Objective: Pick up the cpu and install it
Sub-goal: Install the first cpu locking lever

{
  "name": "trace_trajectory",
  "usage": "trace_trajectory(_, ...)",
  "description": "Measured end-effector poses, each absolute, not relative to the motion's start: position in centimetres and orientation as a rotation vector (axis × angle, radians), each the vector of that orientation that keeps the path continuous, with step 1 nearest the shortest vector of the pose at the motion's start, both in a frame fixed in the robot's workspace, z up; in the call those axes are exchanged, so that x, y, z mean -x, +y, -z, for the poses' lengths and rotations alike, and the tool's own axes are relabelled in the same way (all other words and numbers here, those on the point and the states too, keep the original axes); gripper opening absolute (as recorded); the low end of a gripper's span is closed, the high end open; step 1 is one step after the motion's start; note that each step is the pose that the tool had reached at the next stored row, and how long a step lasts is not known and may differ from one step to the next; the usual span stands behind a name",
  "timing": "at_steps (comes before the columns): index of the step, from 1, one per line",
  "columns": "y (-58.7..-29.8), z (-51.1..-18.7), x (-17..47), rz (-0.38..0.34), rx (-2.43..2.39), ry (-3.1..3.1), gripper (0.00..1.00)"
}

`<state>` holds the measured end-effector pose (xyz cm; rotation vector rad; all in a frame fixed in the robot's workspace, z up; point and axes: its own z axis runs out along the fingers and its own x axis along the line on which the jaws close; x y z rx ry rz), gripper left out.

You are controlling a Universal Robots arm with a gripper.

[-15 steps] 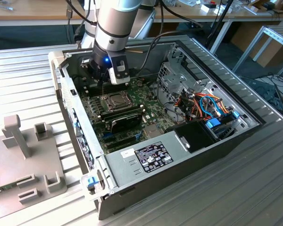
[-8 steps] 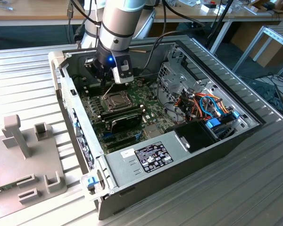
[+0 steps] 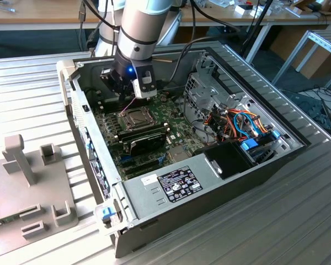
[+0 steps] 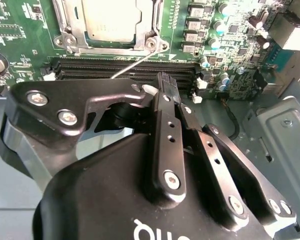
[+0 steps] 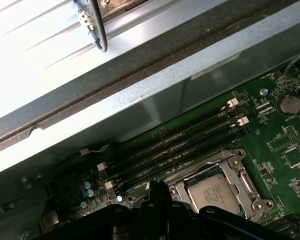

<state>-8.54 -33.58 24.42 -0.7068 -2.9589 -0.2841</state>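
Observation:
The cpu (image 4: 112, 20) is a flat silver-grey square lying inside the socket's metal frame (image 4: 65, 35) on the green motherboard; the first wrist view shows the cpu (image 5: 215, 192) there too. My gripper (image 4: 162, 85) hangs just beside the socket, above the black memory slots (image 4: 125, 70), fingers together with nothing between them. A thin wire lever (image 4: 135, 65) runs from the socket corner toward the fingertips. In the exterior view the gripper (image 3: 127, 93) is low inside the open computer case, just behind the socket (image 3: 133, 116).
The case's grey side wall (image 5: 140, 100) rises close behind the memory slots. A black module (image 3: 146, 141) lies in front of the socket. A drive cage (image 3: 209, 94), coloured cables (image 3: 243, 124) and a power supply (image 3: 182, 182) fill the exterior view's right. A grey fixture (image 3: 33, 182) stands outside the case.

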Motion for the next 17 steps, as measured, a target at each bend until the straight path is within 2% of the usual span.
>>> trace_trajectory(5,-34.0,-24.1,8.5,0.288,0.711,-2.957,0.11)
trace_trajectory(9,-34.5,-23.9,8.5,0.337,0.707,-2.945,0.11)
trace_trajectory(17,-34.6,-23.3,8.2,0.339,0.751,-2.937,0.11)
